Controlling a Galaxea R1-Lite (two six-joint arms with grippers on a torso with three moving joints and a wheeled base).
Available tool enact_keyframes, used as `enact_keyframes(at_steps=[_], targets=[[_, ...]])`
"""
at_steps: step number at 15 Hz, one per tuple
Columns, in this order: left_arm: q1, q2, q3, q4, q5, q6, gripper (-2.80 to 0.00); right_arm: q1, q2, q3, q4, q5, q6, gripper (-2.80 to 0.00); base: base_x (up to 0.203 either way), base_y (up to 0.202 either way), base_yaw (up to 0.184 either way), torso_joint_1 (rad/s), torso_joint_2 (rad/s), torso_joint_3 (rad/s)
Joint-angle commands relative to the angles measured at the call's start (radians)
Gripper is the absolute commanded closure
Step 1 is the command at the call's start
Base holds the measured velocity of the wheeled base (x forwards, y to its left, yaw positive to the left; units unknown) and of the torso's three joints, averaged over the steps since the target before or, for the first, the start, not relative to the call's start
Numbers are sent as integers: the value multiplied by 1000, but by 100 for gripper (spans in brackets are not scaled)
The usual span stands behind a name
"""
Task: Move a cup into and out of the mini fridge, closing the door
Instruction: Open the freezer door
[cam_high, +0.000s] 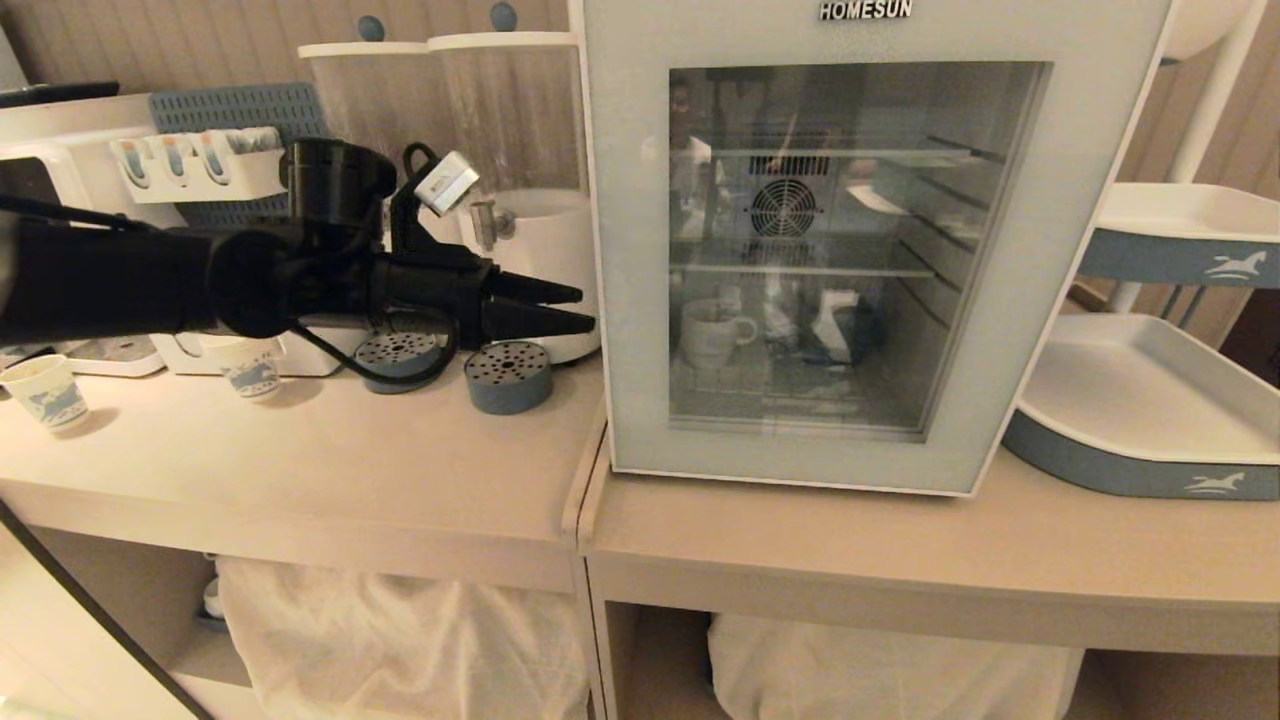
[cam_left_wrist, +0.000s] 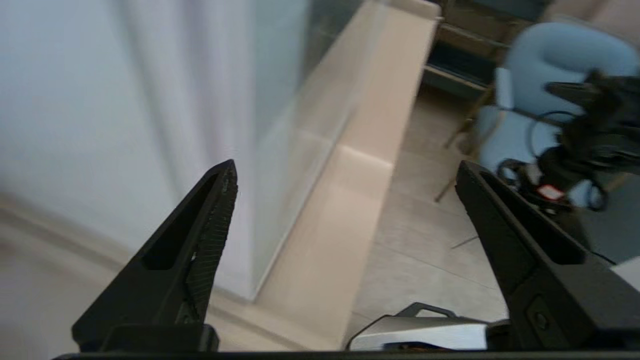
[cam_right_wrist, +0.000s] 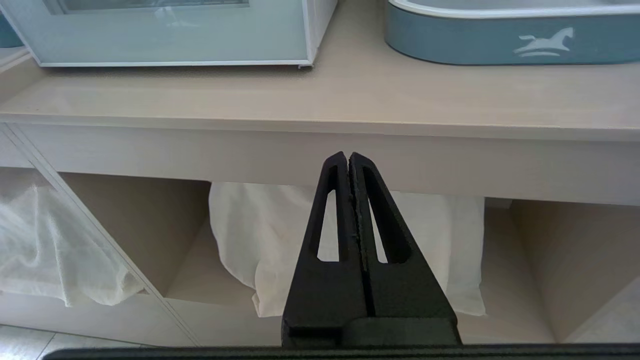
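Head camera looks down at mini fridge (cam_high: 880, 250) at 12 o'clock; both wrist cameras, closer, share its door (cam_right_wrist: 165, 32).

The head view is warm and rather dim, with an amber cast over the counter (cam_high: 400, 450). Soft shadows trail from the paper cups (cam_high: 45, 392) toward 4 o'clock, so light comes from about 10 o'clock. The door (cam_high: 850, 250) glass carries pale reflections that veil the cup (cam_high: 712, 332) inside. Straight lines bow slightly toward the corners. The left wrist view is cooler and brighter, but smeared: the fridge (cam_left_wrist: 100, 100) wall at 9 o'clock shows streaked vertical blur, and the chair (cam_left_wrist: 560, 60) at 2 o'clock is soft. The right wrist view is evenly lit, sharp, nearly neutral, with a thin shadow under the fridge base at 10 to 11 o'clock.
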Motion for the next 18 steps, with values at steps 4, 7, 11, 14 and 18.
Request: enact_keyframes(at_steps=[4, 7, 11, 14, 18], targets=[[1, 21, -12, -12, 45, 18, -280, 0, 1, 1, 1, 0, -5, 0, 0, 0, 0, 0, 0, 0], [-1, 31, -13, -13, 72, 22, -280, 0, 1, 1, 1, 0, -5, 0, 0, 0, 0, 0, 0, 0], [-38, 75, -32, -13, 78, 18, -280, 0, 1, 1, -1, 0, -5, 0, 0, 0, 0, 0, 0, 0], [-71, 79, -37, -13, 79, 3, -280, 0, 1, 1, -1, 0, -7, 0, 0, 0, 0, 0, 0, 0], [-84, 69, -38, -16, 76, -15, -280, 0, 1, 1, -1, 0, -7, 0, 0, 0, 0, 0, 0, 0]])
